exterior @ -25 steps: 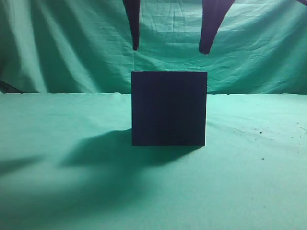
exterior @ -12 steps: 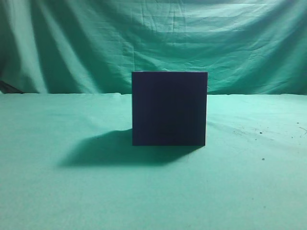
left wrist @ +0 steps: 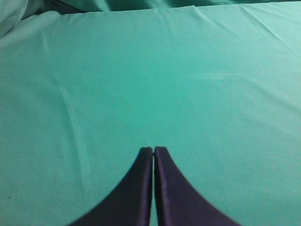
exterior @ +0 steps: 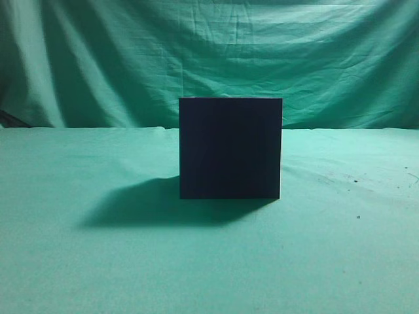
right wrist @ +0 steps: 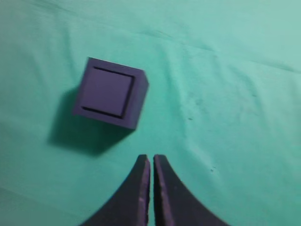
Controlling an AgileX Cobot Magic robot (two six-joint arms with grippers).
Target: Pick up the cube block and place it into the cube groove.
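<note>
The cube groove [exterior: 230,148], a large very dark box, stands at the middle of the green table. The right wrist view shows it from above [right wrist: 138,106], up and to the left of my right gripper. A square purple face [right wrist: 106,92] fills its top, set off by a thin dark gap; it looks like the cube block sitting in the recess. My right gripper [right wrist: 151,157] is shut and empty, above the cloth and apart from the box. My left gripper [left wrist: 154,149] is shut and empty over bare cloth. Neither gripper shows in the exterior view.
Green cloth [exterior: 98,261] covers the table, and a wrinkled green backdrop [exterior: 98,59] hangs behind. The box casts a shadow [exterior: 137,206] to its left. A few dark specks [exterior: 357,216] lie on the cloth at the right.
One second ago two dark gripper fingers hung at the top of the exterior view above the box. They have risen out of view, and their shadow on the left cloth is gone.
</note>
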